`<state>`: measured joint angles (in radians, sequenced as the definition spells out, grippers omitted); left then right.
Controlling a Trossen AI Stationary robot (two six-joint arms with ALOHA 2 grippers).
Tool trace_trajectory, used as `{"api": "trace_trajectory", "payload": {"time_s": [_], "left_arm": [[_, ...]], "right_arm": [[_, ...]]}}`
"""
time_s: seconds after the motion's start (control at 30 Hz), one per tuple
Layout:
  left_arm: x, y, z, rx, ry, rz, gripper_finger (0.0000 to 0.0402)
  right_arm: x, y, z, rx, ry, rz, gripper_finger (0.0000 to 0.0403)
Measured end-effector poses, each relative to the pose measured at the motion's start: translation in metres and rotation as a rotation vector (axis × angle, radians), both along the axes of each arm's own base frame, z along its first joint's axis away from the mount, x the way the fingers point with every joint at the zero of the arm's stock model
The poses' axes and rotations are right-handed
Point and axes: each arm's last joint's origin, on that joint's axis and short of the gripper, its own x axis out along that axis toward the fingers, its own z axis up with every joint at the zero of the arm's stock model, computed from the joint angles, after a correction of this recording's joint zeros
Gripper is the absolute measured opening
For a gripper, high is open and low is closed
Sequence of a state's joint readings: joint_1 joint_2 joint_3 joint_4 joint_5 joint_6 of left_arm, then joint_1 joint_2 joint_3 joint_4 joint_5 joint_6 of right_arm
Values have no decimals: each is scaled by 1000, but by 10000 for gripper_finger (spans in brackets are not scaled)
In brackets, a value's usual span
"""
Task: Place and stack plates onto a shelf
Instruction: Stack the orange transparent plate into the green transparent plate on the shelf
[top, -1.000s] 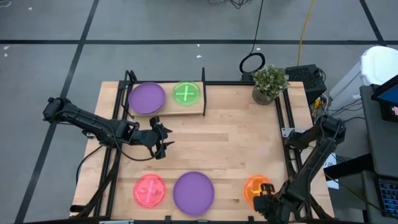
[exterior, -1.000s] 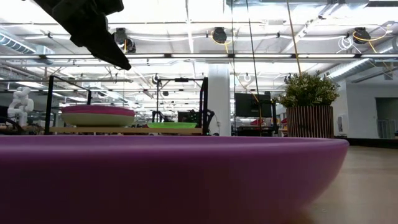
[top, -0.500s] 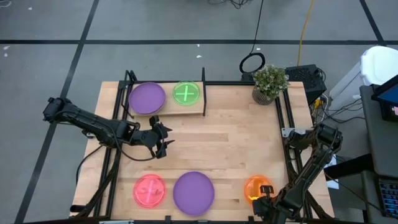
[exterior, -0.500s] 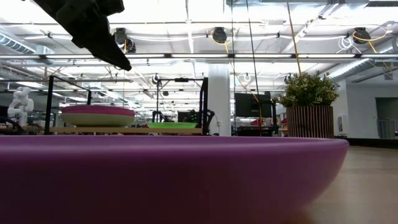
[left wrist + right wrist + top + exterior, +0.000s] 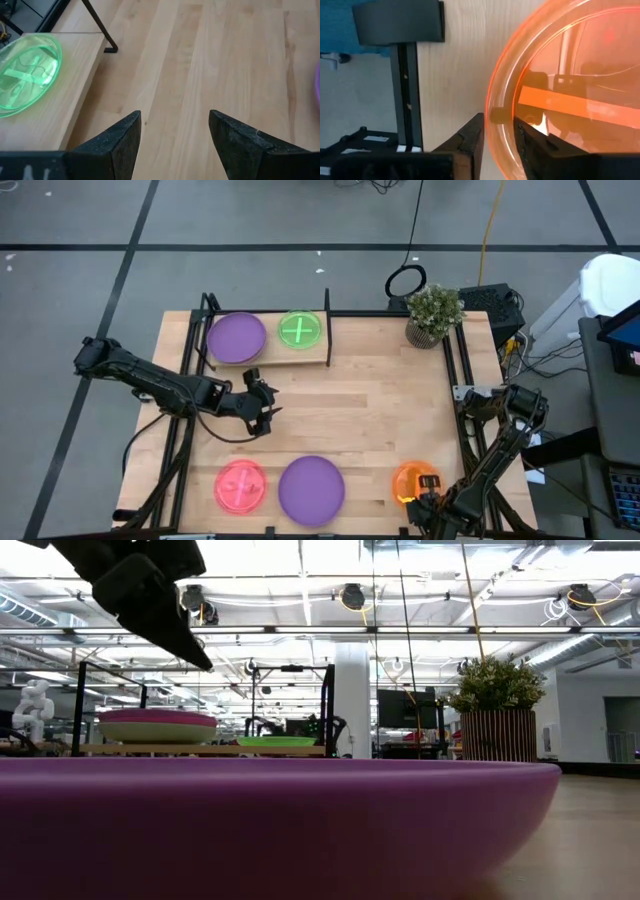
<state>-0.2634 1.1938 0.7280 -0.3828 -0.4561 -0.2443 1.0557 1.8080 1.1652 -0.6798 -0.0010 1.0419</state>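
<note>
Your right gripper [image 5: 499, 131] sits at the near right corner of the table [image 5: 390, 415], fingers pinched on the rim of the orange plate [image 5: 412, 481]: the wrist view shows one finger inside the rim and one outside, close together with the edge between them. Judging by its look, this plate is thin translucent plastic, light and stiff but slick, so the rim is the only sensible hold; keep the pinch deep enough that it cannot swivel or slide out when you lift. Expect it to tilt from a one-sided grip. Your left gripper [image 5: 175, 132] hangs over bare wood just in front of the shelf [image 5: 320, 352], fingers apart and holding nothing. On the shelf already: a purple plate [image 5: 237, 338] stacked on at least one other, with a pale cream rim showing under it in the low view, and a green plate [image 5: 299, 330] beside it. On the near edge of the table: a pink plate [image 5: 240, 486] and a large purple plate [image 5: 311, 489], well apart from the shelf. Against a second ago, the plates lie as they did; the right arm has folded a little further down and in over the orange plate, and the left arm has shifted slightly, its gripper drifting a touch toward the table's middle and lower in the low view.
</note>
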Motion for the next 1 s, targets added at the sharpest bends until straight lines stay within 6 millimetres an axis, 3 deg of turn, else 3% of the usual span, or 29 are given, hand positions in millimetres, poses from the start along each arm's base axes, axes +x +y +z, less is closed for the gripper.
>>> {"api": "trace_trajectory", "payload": {"time_s": [0.33, 0.63, 1.0], "left_arm": [[3, -1, 4, 9, -46, -20, 237], [3, -1, 4, 14, -48, -15, 237], [5, -2, 5, 2, -70, -10, 237]], "right_arm": [[-3, -7, 0, -86, -2, 30, 5], [-1, -21, 4, -213, -35, 42, 1], [22, -59, 43, -379, -262, 101, 0]]}}
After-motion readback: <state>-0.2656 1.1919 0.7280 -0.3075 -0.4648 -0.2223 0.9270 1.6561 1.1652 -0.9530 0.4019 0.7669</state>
